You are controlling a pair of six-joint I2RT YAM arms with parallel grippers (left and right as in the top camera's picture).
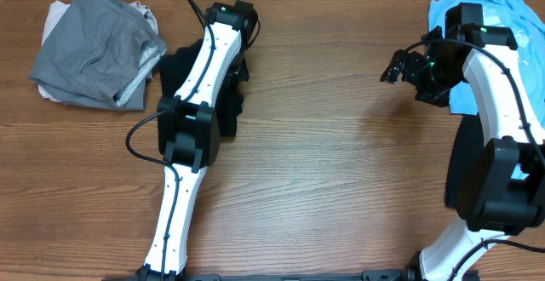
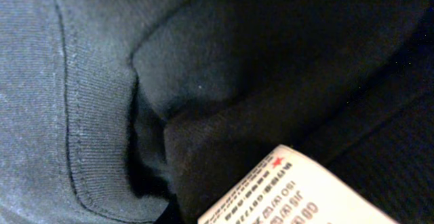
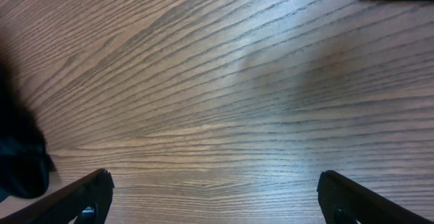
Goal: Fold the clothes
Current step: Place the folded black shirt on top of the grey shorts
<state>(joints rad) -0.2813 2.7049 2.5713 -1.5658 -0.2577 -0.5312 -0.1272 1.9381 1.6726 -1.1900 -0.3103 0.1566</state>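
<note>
Right claw (image 3: 213, 180) wide, blue shirt (image 1: 515, 17) behind | left claw (image 1: 233, 15) unclear, against black garment (image 2: 271, 61)

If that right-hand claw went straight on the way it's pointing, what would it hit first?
Probably the bare brown wooden table; the open right gripper faces nothing else, though depth is unclear.

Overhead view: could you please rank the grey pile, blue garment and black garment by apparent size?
1. grey pile
2. blue garment, partly covered
3. black garment, mostly hidden under the left arm, so unsure
</note>
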